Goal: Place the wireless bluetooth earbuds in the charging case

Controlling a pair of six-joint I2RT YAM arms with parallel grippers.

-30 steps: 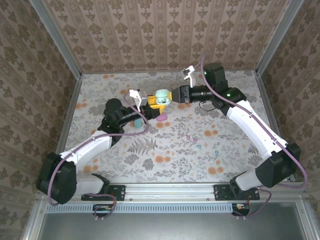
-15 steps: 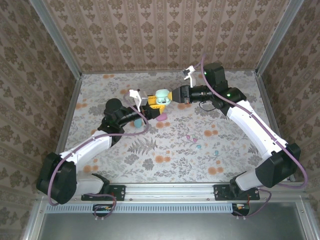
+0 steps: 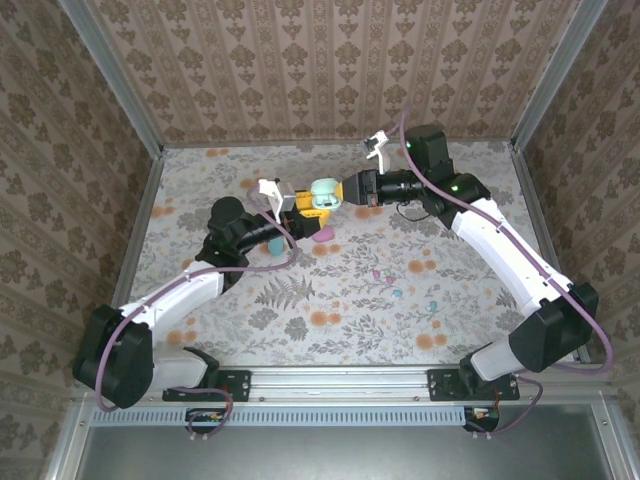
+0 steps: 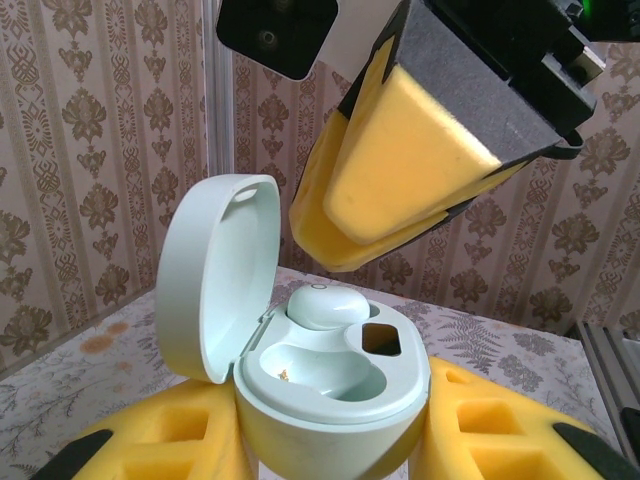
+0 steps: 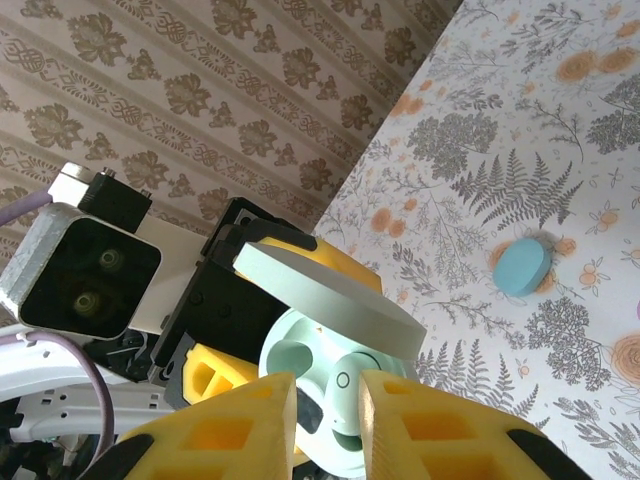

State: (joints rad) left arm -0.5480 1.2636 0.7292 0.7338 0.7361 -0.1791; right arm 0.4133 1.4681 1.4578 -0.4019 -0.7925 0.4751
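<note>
Left gripper: clenched on the mint charging case, with one yellow padded finger on each side of its lower half. It holds the case up off the table.
Right gripper: closed down to a narrow slit, and nothing can be seen pinched between its yellow pads. Its tips point at the open case from the far side.
Case: upright between the left gripper's fingers. Its lid is swung open and stands up on the side away from the right gripper.
Earbud in case: a mint earbud sits in the socket directly under the right gripper's tips and rises a little above the rim. In the left wrist view a thin gap separates it from the tips.
Second socket: the hollow on the left gripper's side of the seated earbud is empty.
Loose earbuds: four tiny pastel earbuds lie on the table, well apart from both grippers and nearer the right arm's base.
Pink case: on the table, just below and to the near side of the two grippers.
Blue case: closed and flat on the table, beside the left arm's wrist and behind the left gripper.
</note>
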